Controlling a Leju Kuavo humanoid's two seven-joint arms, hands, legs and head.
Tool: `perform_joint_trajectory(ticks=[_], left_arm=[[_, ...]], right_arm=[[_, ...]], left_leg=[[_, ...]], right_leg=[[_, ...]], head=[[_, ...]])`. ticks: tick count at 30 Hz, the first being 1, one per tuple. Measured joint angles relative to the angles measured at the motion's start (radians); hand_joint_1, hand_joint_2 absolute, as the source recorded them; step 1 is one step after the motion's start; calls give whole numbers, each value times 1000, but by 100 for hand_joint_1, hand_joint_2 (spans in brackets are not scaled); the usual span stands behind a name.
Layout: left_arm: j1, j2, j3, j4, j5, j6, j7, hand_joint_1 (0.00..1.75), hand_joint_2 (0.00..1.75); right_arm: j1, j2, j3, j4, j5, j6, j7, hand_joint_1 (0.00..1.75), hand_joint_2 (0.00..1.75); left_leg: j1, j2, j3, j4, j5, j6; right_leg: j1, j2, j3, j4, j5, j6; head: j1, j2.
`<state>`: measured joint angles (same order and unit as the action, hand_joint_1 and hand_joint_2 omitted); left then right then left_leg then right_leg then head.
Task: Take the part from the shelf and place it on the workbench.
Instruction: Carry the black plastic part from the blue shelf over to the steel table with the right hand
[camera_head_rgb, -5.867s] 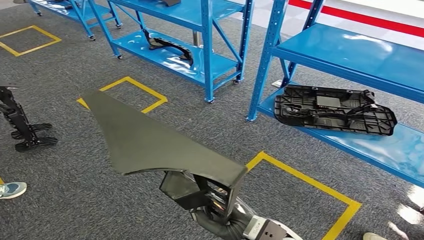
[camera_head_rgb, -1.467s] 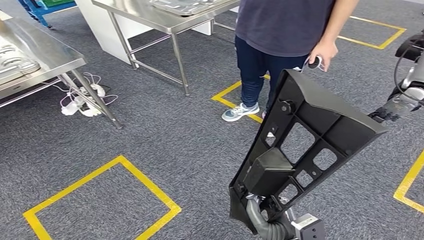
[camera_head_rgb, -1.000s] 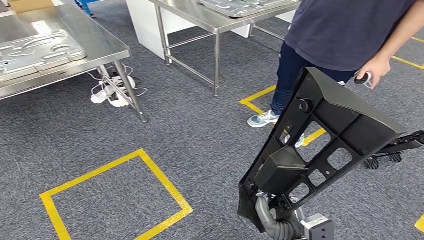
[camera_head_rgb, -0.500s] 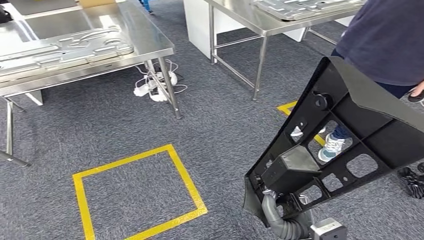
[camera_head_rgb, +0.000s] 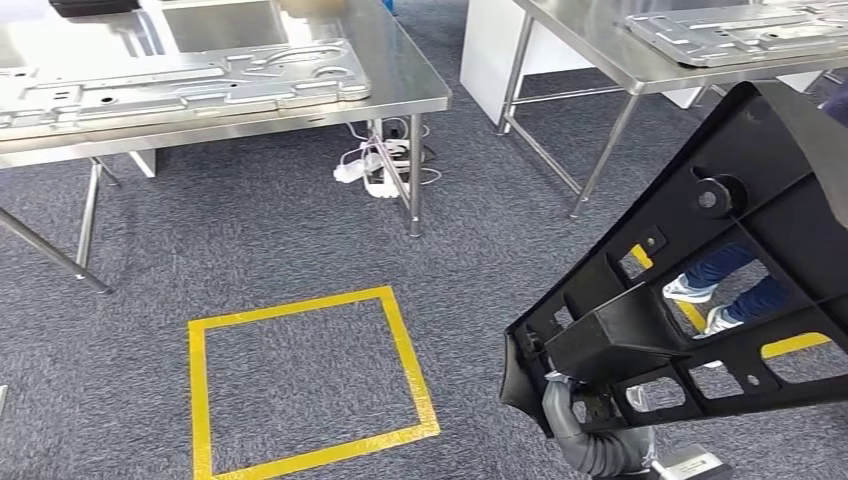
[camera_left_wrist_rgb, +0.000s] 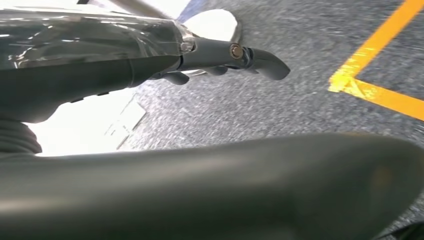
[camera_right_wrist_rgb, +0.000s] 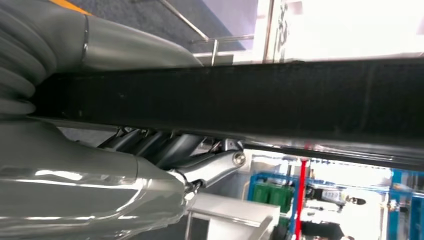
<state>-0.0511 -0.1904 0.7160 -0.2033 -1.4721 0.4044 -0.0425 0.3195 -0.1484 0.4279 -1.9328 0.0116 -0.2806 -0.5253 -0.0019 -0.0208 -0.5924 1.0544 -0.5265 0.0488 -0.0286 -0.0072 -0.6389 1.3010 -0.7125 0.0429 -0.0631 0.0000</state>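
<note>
Your black part is carried at the lower right of the frame, off the bench.

Upper left, the steel bench (camera_head_rgb: 400, 95) carries a flat silver panel (camera_head_rgb: 190, 80); a yellow floor square (camera_head_rgb: 310, 375) lies below it, and a second bench (camera_head_rgb: 600, 45) with another panel (camera_head_rgb: 740, 30) stands upper right. Your right robot hand (camera_head_rgb: 565, 400) has its fingers closed around the low end of the black part (camera_head_rgb: 690, 290), ribbed side showing. Your left robot hand (camera_left_wrist_rgb: 220, 57) has fingers stretched out over the carpet, holding nothing.

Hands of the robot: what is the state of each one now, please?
Left hand: holds nothing; whether open or closed cannot be told.
Right hand: grips the black part.
</note>
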Motion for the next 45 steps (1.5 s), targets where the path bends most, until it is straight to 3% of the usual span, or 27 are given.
perform_joint_trajectory(ticks=[1, 2, 4, 6, 8, 9, 11, 13, 15, 16, 18, 20, 22, 24, 25, 27, 28, 30, 31, 32, 34, 36, 40, 45], left_arm=[[0, 0, 0, 0, 0, 0, 0, 0, 175], [1, 0, 0, 0, 0, -1, 0, 0, 175], [1, -1, 0, 0, 0, -1, 0, 0, 175], [-1, -1, 0, 0, 0, -2, 0, 0, 175], [2, -1, 0, 0, 0, -2, 0, 0, 175], [4, -1, 0, 0, 1, -3, 0, 0, 175], [5, -1, 0, 0, 2, -3, 1, 0, 175], [2, -1, 0, 0, 2, -3, 1, 0, 175], [2, -1, 0, 0, 2, -3, 2, 0, 175], [4, -1, 0, 0, 2, -3, 2, 0, 175], [7, 0, 1, 0, 2, -3, 4, 0, 175], [5, 2, 1, 0, 2, -3, 4, 0, 175], [4, 2, 1, 0, 2, -3, 3, 0, 175], [8, 2, 1, 0, 2, -3, 3, 0, 175], [10, 3, 1, 0, 2, -2, 3, 0, 175], [9, 3, 1, 0, 1, -2, 4, 0, 175], [7, 3, 1, 0, 1, -2, 3, 0, 175], [5, 3, 1, 0, 0, -2, 4, 0, 175], [5, 3, 1, 0, 1, -2, 4, 0, 175], [6, 3, 1, 0, 1, -2, 4, 0, 175], [6, 2, 1, 0, 1, -2, 3, 0, 175], [5, 2, 1, 0, 1, -3, 3, 0, 175], [6, 3, 1, 0, 1, -3, 0, 0, 175], [6, 3, 1, 0, 1, -3, 0, 0, 175]], right_arm=[[1, 0, -4, -2, 2, 0, 0, 175, 175], [2, -1, -8, -6, 4, 1, 0, 175, 175], [2, -2, -13, -11, 8, 3, -1, 175, 175], [4, -2, -16, -17, 9, 6, -1, 175, 175], [6, -2, -17, -24, 10, 8, -1, 175, 175], [5, -2, -17, -27, 10, 8, -2, 175, 175], [7, -2, -19, -34, 11, 8, -2, 175, 175], [9, -1, -22, -37, 11, 8, -2, 175, 175], [10, 0, -26, -37, 13, 9, -2, 175, 175], [11, 2, -29, -37, 15, 11, -2, 175, 175], [11, 7, -34, -37, 17, 15, -2, 175, 175], [12, 13, -37, -37, 18, 17, -2, 175, 175], [12, 17, -39, -37, 19, 18, -1, 175, 175], [11, 20, -41, -37, 20, 19, -1, 175, 175], [11, 22, -41, -37, 19, 20, -1, 175, 175], [12, 23, -44, -37, 17, 25, -2, 175, 175], [13, 24, -46, -37, 14, 30, -2, 175, 175], [16, 24, -50, -35, 8, 39, -3, 175, 175], [17, 24, -51, -35, 7, 41, -2, 175, 175], [18, 24, -53, -34, 7, 42, -2, 175, 175], [19, 25, -56, -34, 8, 45, -2, 175, 175], [19, 27, -57, -34, 9, 47, -2, 175, 175], [22, 34, -59, -35, 9, 51, -1, 175, 175], [22, 40, -60, -34, 9, 55, 1, 175, 175]], left_leg=[[0, -14, 3, 0, -1, 0], [0, -29, 7, 1, -3, -1], [0, -58, 13, 3, -9, -7], [1, -81, 11, 5, -12, -17], [5, -99, 8, 2, -11, -29], [5, -94, 7, 3, -13, -35], [3, -51, -12, 45, -39, -46], [5, -6, -68, 154, -92, -56], [10, 5, -121, 251, -119, -63], [12, 8, -126, 256, -108, -64], [12, 26, -83, 162, -41, -61], [2, 70, -30, 53, 2, -50], [-9, 91, -17, 20, 0, -38], [-8, 73, -16, 11, 1, -27], [-5, 63, -12, 6, 2, -21], [2, 45, -4, -2, 4, -8], [2, 37, -3, -3, 3, -4], [0, 22, 1, -3, 0, 2], [0, 15, 4, -3, -2, 3], [0, 8, 9, -3, -5, 3], [-1, -2, 21, -2, -12, -3], [-4, -8, 27, 0, -21, -13], [-7, -11, 32, -2, -27, -4], [-6, -11, 37, -10, -25, -8]], right_leg=[[0, 2, -7, -5, 22, 0], [1, 7, 4, -48, 62, -1], [-1, 44, 48, -172, 136, -6], [-2, 77, 74, -240, 156, -10], [0, 70, 79, -249, 151, -17], [-1, 59, 82, -252, 152, -22], [-5, 33, 88, -257, 151, -32], [-4, 3, 93, -258, 146, -40], [-4, -26, 99, -258, 140, -41], [-4, -39, 103, -258, 136, -40], [-4, -64, 116, -258, 126, -35], [-1, -83, 127, -258, 116, -26], [3, -102, 135, -262, 110, -16], [2, -115, 145, -268, 105, -6], [1, -101, 149, -264, 98, -1], [-1, -46, 122, -198, 57, 2], [0, -20, 89, -134, 28, 1], [1, -1, 14, -12, -8, 2], [2, 0, -6, 8, 3, 2], [2, 1, -7, -14, 34, 2], [2, 5, 32, -134, 120, -2], [4, 11, 68, -232, 160, -9], [5, 12, 79, -256, 158, -13], [7, 12, 80, -255, 154, -19]], head=[[0, 0], [0, 0], [0, 0], [0, 0], [-1, 0], [-1, 0], [-1, 0], [-2, 0], [-1, 0], [-2, 0], [-2, 0], [-2, 0], [-2, 0], [-2, 0], [-2, 0], [-1, 0], [-1, 0], [0, 0], [0, 0], [0, 0], [0, 0], [0, 0], [-1, 0], [-1, 0]])
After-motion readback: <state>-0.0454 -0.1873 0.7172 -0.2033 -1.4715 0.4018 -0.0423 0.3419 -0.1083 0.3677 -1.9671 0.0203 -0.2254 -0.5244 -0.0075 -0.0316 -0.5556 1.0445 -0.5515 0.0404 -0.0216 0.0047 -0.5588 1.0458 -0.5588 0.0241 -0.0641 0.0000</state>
